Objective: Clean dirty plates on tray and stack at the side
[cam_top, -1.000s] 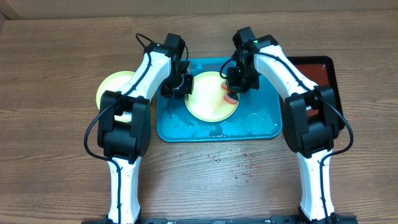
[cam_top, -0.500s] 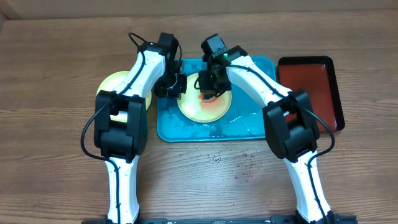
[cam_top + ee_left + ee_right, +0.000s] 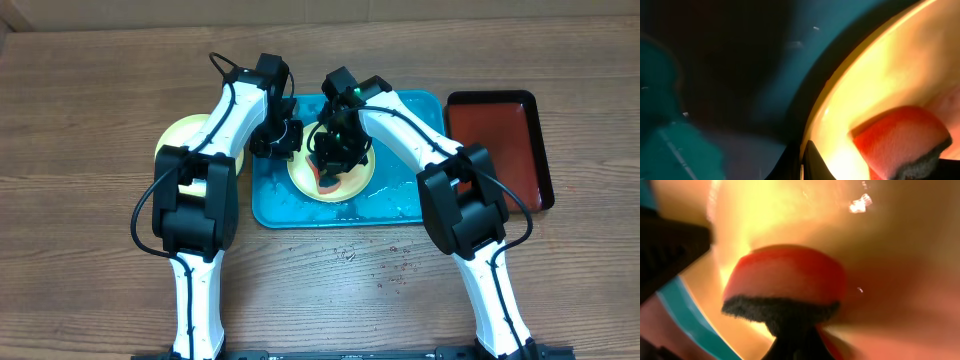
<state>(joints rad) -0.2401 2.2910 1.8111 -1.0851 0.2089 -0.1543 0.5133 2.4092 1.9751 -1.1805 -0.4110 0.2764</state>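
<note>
A: Where was the plate [image 3: 358,182]?
B: On the tray [image 3: 405,207]; your right gripper [image 3: 335,158] clamped the sponge [image 3: 327,178] onto it. Left gripper [image 3: 283,141]: clenched shut. Unpinned, scrubbing might have skidded it.

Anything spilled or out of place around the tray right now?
Yes: small dark specks scattered on the table just in front of the blue tray, and whitish wet patches on the tray floor. The sponge in the right gripper sits on the plate normally; nothing tipped.
</note>
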